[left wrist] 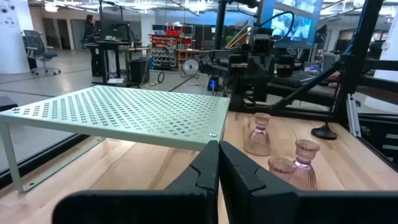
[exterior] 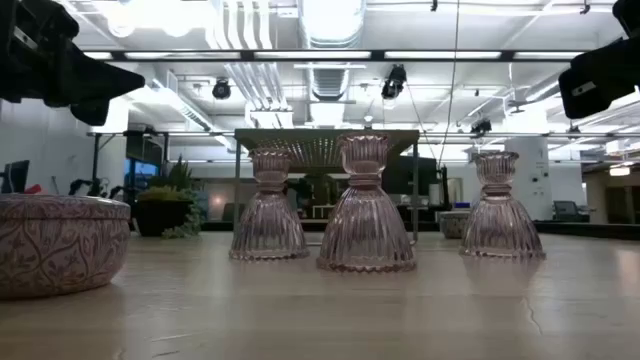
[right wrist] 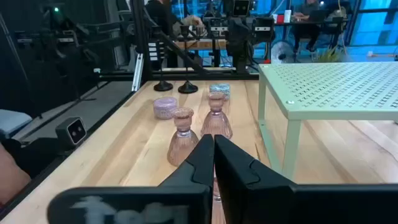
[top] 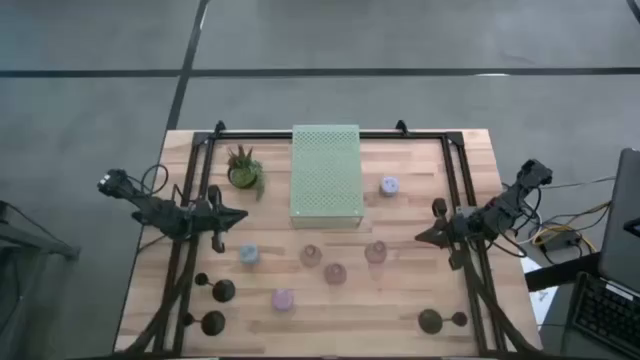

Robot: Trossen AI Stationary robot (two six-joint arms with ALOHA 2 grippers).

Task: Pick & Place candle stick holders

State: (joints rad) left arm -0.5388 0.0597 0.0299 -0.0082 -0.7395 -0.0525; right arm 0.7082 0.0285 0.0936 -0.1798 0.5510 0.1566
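Looking down at the spread: nine candle stick holders scattered over the wooden counter point(top: 400, 300), none of them in a claw.
Pink glass ones: three standing upright in a loose bunch near the middle, just in front of the green board, at point(top: 311, 256), point(top: 335, 273) and point(top: 376, 252). From counter level they're ribbed, bell-shaped and apart from each other.
Black ones: two at the front-left corner, point(top: 222, 291) and point(top: 212, 322), standing upright, stems pointing up. The third point(top: 430, 321) is at the front right, stem pointing up.
Pastel ones: a blue one point(top: 248, 255) just beside the left claw, a lavender one point(top: 283, 298) near the front, and a blue one point(top: 389, 185) up by the board's right edge, well apart from the rest.
Left claw point(top: 240, 215): hanging over the left side of the counter, fingers pressed together, holding nothing.
Right claw point(top: 420, 237): over the right side, pointing in toward the pink bunch, fingers also closed up and empty.
Green board point(top: 326, 172): pale, perforated, on legs like a little shelf, back centre.
Potted plant point(top: 244, 170): small green thing just left of the board.
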